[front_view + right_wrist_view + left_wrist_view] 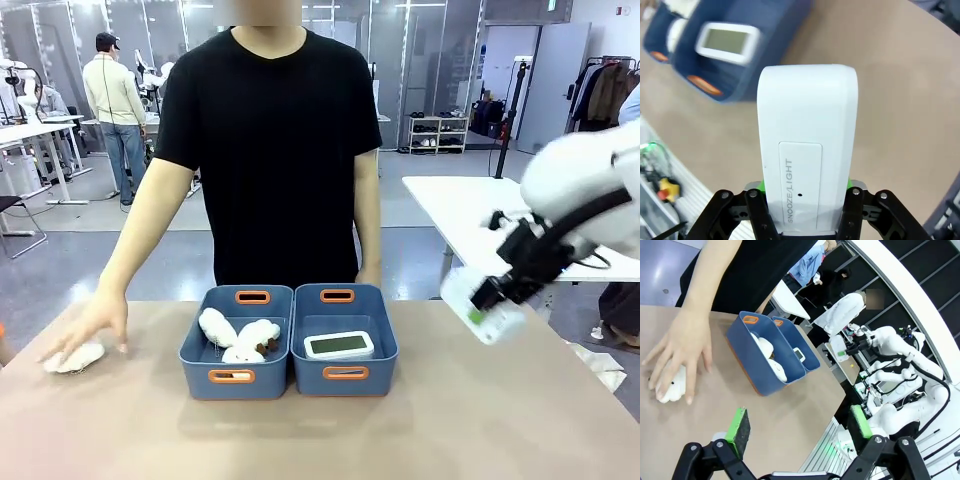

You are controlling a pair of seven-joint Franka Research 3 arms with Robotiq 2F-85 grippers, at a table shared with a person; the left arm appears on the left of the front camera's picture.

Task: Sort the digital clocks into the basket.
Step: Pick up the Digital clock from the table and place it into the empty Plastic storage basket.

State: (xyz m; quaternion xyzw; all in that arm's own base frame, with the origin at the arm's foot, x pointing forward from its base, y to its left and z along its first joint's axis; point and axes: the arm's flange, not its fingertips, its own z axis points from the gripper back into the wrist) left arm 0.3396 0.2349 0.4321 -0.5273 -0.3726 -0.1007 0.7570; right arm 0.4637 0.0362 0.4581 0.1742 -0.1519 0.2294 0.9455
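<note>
Now, on the table (450,420) you have a person (265,150) in a black shirt standing at the far side. One hand (95,325) of this person lies flat on a white plush toy (75,357) at your left.

At the middle, two blue baskets stand side by side and touch each other. The left basket (195,350) contains more plush toys (240,338). The right basket (385,350) contains one clock (339,345). It lies flat with the face up, and its long axis goes across the basket, from left to right. I cannot read any digits on its display.

The right gripper (805,187) is in the air, to the right of the baskets and above the table. Its pads press on both sides of a second clock (807,135) near the middle of its length. The long axis of this clock goes crosswise to the fingers. The narrow top side faces the wrist camera, and there you can read "SNOOZE/LIGHT", written along the long axis. In the front view this clock is blurred.

The left gripper (800,422) is above the table with the jaws wide apart, and nothing is between them.
</note>
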